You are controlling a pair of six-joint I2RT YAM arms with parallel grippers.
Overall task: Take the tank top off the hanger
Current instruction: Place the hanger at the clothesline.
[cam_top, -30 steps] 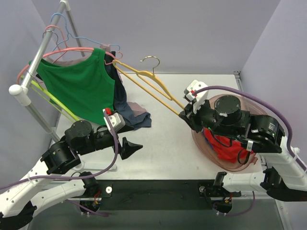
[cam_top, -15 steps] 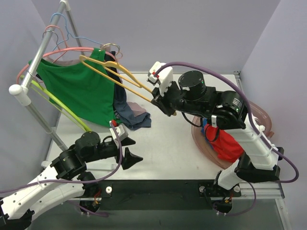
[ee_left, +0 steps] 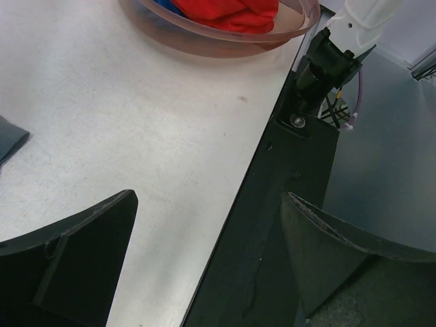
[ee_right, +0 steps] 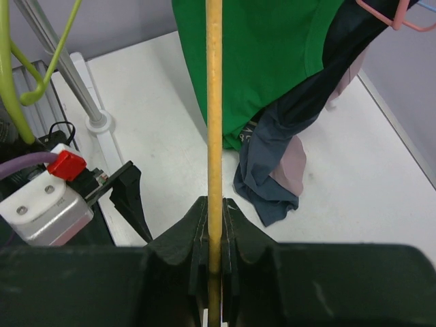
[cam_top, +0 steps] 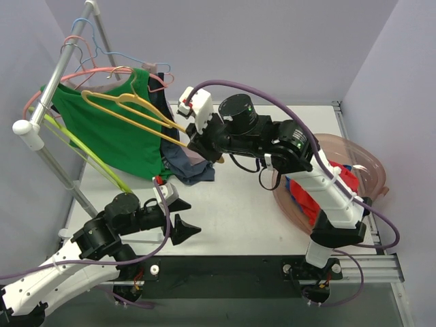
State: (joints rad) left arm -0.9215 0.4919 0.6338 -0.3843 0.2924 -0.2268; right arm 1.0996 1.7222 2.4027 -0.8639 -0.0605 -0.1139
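My right gripper (cam_top: 199,142) (ee_right: 214,206) is shut on the end of a bare yellow hanger (ee_right: 214,102), held out leftward with its hook (cam_top: 120,71) still short of the clothes rack rail (cam_top: 58,75). A green tank top (cam_top: 116,129) (ee_right: 266,54) hangs from the rail on a pink hanger (cam_top: 92,71), right behind the yellow one. A dark blue garment (cam_top: 185,162) (ee_right: 272,177) droops beside it onto the table. A red garment (cam_top: 320,204) (ee_left: 231,10) lies in the pink basin (cam_top: 371,167). My left gripper (cam_top: 187,216) (ee_left: 208,197) is open and holds nothing, low over the table's near edge.
A lime green hanger (cam_top: 88,153) (ee_right: 10,68) dangles low from the rail. More wire hangers (cam_top: 88,41) sit at the rail's far end. The rack's sloping pole crosses the left side. The black front rail (ee_left: 272,204) runs under my left gripper.
My right arm has swung the yellow hanger from beside the basin leftward toward the rack. My left arm has moved lower, staying open.
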